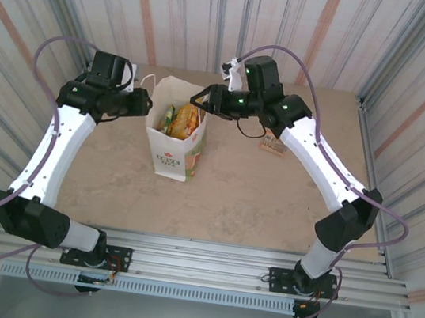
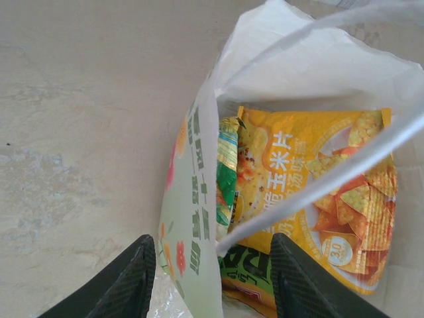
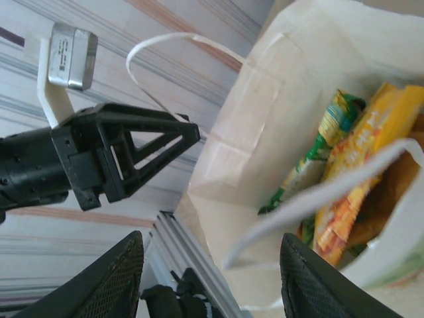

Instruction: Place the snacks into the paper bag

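In the view from above, the two arm bases sit at 6 o'clock on the near edge of the table [image 1: 269,207], and both arms reach away toward the paper bag [image 1: 172,153]. The bag stands upright on the table, a little to the left of the middle, with its mouth open upward. The snacks [image 1: 184,121] stand on edge inside it and their tops are below the rim. The left gripper [image 1: 149,106] is at 9 o'clock of the bag mouth, just beside the rim. In its own camera its fingers [image 2: 126,285] are spread apart, with the printed side wall of the bag between them; it is not clear if they touch it. The same camera shows a yellow packet [image 2: 311,192] and a green packet [image 2: 227,172] inside the bag, with a thin white handle [image 2: 331,175] crossing in front of them. The right gripper [image 1: 196,100] hangs at 1 o'clock of the bag mouth. Its fingers [image 3: 112,285] are also wide apart and hold nothing. One loose packet [image 1: 273,146] lies flat on the table at 3 o'clock of the bag, well apart from it, partly under the right arm. Farthest away is the striped wall [image 1: 185,19].
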`<control>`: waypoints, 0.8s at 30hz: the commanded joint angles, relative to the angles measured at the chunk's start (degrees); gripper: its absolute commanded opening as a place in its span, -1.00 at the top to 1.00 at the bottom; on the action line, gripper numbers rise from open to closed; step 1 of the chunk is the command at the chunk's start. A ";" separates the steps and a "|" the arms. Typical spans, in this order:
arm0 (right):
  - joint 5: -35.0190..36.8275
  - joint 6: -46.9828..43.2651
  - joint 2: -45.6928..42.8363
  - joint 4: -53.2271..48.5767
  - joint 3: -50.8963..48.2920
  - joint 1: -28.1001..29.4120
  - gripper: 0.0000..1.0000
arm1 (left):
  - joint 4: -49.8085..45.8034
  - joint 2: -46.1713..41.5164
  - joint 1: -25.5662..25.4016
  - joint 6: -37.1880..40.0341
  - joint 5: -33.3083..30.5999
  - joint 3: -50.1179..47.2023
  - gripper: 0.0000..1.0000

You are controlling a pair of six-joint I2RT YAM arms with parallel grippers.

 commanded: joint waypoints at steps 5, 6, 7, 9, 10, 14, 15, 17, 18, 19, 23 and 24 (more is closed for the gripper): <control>1.72 2.62 2.56 5.64 1.56 -0.36 0.61 | 3.45 1.76 0.86 1.64 -0.72 2.61 0.35; 2.54 1.99 2.31 4.98 1.54 -0.62 0.82 | 4.08 1.76 0.79 1.31 0.34 2.72 0.57; 3.15 1.07 1.89 4.34 3.43 -0.88 0.99 | 4.73 1.56 0.70 0.97 1.42 2.79 0.72; 3.58 -0.66 0.96 3.40 4.38 -1.51 1.00 | 5.91 0.88 0.10 0.31 1.89 2.70 0.92; 3.88 -1.43 0.45 2.68 4.99 -1.93 1.00 | 6.30 0.47 -0.39 0.12 1.94 2.78 0.98; 4.05 -4.20 -1.49 0.28 7.03 -3.60 1.00 | 6.58 -0.12 -2.20 -0.40 2.61 3.39 1.00; 4.02 -4.64 -1.86 -0.18 7.34 -4.27 1.00 | 6.52 -0.20 -2.64 -0.56 2.61 3.49 1.00; 3.06 -5.20 -2.31 -0.91 7.30 -5.69 1.00 | 6.59 -0.35 -3.76 -0.85 2.41 3.32 1.00; 2.63 -5.29 -2.32 -1.94 7.27 -6.47 1.00 | 6.82 -0.47 -4.46 -0.99 2.31 2.98 1.00; 2.26 -5.62 -2.39 -3.21 7.07 -7.17 1.00 | 7.00 -0.47 -5.11 -1.08 2.25 2.67 1.00; 2.86 -7.08 -4.48 -5.67 2.48 -8.78 1.00 | 7.64 -0.24 -6.81 -2.06 2.65 0.60 1.00; 2.83 -6.91 -5.51 -5.67 -1.09 -9.06 1.00 | 7.75 -0.08 -7.34 -2.46 2.98 0.01 1.00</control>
